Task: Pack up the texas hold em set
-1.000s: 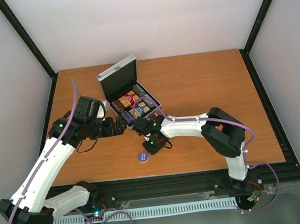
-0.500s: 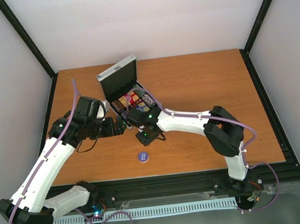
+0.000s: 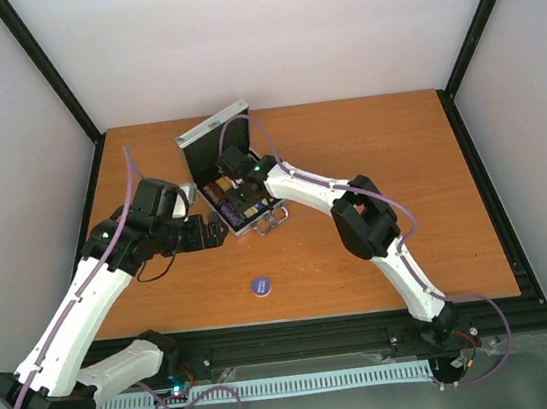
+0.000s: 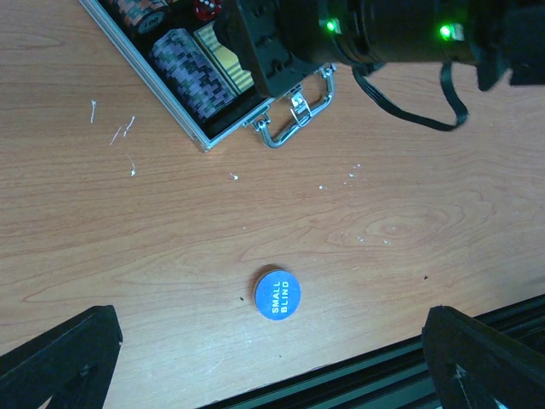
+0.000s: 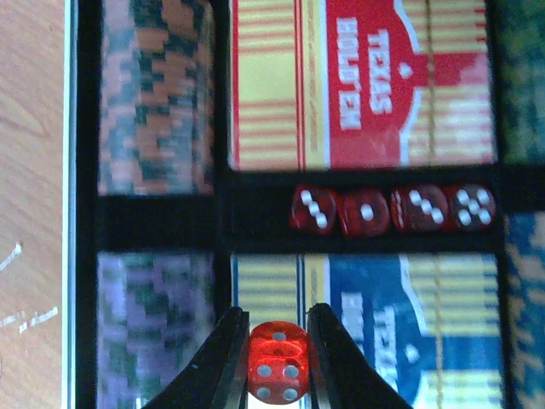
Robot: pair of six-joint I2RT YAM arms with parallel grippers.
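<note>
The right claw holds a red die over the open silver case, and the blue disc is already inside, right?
No: the small round blue disc lies on the wooden table, outside the silver metal case; the left wrist view shows it.

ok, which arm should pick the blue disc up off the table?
Left, probably. The left pincer is open and empty, and its wrist view looks down on the blue disc. The right pincer is shut on a red die over the case.
</note>
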